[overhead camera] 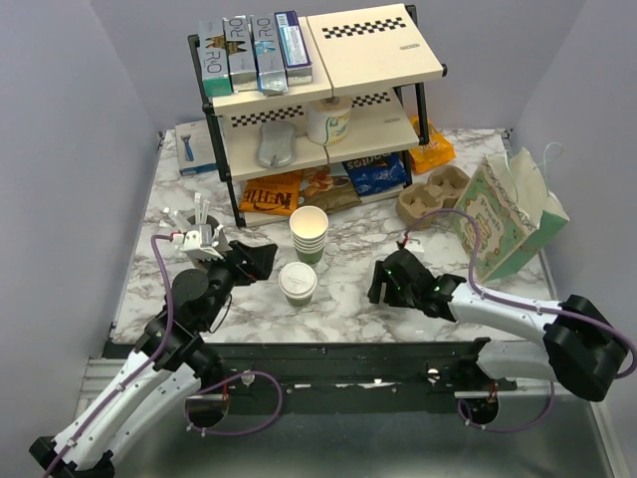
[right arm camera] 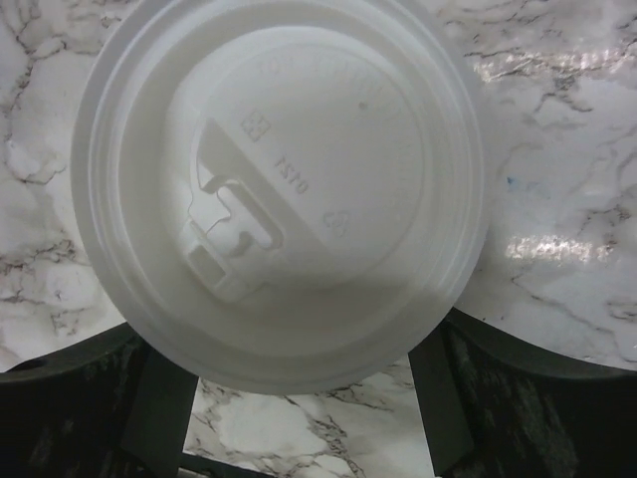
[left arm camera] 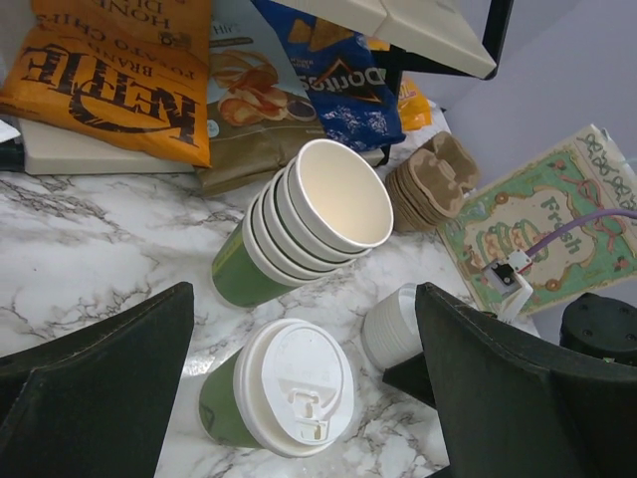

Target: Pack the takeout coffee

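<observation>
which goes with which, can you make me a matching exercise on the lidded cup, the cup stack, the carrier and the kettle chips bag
1 lidded cup
2 cup stack
3 carrier
4 kettle chips bag

A brown, beside the patterned bag
B orange, at the foot of the shelf
C white lid on
D nested, tops open

Pairs: 1-C, 2-D, 3-A, 4-B
</observation>
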`<state>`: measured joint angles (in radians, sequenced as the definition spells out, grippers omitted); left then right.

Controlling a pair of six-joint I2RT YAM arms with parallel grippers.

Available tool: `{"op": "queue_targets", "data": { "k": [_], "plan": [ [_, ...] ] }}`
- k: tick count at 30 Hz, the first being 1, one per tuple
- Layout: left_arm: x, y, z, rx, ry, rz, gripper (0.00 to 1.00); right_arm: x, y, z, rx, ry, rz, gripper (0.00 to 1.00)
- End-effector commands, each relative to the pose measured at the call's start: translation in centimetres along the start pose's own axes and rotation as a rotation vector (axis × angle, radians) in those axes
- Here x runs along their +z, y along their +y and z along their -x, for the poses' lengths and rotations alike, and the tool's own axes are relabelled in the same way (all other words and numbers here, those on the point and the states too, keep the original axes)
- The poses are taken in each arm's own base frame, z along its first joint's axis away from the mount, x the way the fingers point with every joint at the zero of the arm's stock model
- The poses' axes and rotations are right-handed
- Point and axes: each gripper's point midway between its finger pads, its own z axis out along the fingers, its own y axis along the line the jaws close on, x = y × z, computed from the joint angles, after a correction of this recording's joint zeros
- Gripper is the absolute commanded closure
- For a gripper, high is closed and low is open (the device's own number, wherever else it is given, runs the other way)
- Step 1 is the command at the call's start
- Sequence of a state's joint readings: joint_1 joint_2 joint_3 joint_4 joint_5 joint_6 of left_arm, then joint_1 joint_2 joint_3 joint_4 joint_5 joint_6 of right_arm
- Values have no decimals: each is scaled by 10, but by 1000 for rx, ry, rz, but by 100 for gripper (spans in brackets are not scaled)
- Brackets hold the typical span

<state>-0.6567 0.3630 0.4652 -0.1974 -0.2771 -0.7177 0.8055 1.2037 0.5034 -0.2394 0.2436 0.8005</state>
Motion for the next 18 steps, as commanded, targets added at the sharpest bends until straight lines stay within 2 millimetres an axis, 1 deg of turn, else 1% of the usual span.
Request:
{"op": "queue_targets", "data": {
  "k": [1,3,5,6,7,8,9,10,11,13,14,15,16,17,18],
  "plan": [
    [-6,6,13,8,-46,39,1,10,-9,26,-11,-108,-104,17],
    [-7,6,16,5,-55,41,1,17,-6,30,-31,-116,-118,18],
    [-8,7,16,3,-56,49,1,22,5,44,-60,-149,-103,18],
    [-8,7,16,3,-57,48,1,29,6,45,-73,-147,-117,18],
    [-9,8,17,2,-58,51,1,32,9,56,-82,-176,-133,18],
    [-9,8,17,-1,-60,53,1,34,12,62,-88,-190,-143,18],
    [-10,9,19,-4,-63,60,1,42,10,63,-107,-184,-175,18],
    [-11,8,20,-5,-65,59,1,43,9,71,-123,-208,-201,18],
    [-11,8,20,-6,-66,60,1,44,19,85,-116,-235,-192,18],
    [-11,8,21,-6,-68,62,1,53,24,93,-123,-244,-205,18],
    [-11,8,22,-6,-69,63,1,55,35,105,-129,-269,-181,18],
    [-11,7,23,-7,-71,64,1,58,39,114,-126,-279,-171,18],
    [-11,7,24,-7,-71,64,1,68,41,112,-133,-256,-165,18],
    [-12,6,24,-8,-68,64,1,72,46,116,-142,-257,-150,18],
    [-12,4,26,-5,-66,64,1,73,52,128,-132,-269,-137,18]
  ]
}}
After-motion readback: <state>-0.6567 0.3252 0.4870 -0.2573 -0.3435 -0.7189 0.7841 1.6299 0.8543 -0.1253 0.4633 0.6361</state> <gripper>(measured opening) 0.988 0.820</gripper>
